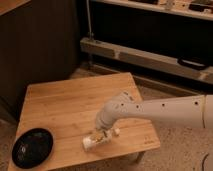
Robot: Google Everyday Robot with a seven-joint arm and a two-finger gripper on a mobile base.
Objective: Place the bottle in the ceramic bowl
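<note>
The bottle (96,140) lies on its side near the front edge of the wooden table (65,102), pale and clear with a light label. My gripper (103,133) is at the end of the white arm, over the bottle's middle, still some way above the table. The black ceramic bowl (32,147) sits empty at the table's front left corner, well left of the bottle and the gripper.
The table is low, with its front edge just below the bottle and its right edge near the arm. A dark cabinet stands behind on the left. A metal rack (145,55) with shelves runs along the back right. Speckled floor surrounds the table.
</note>
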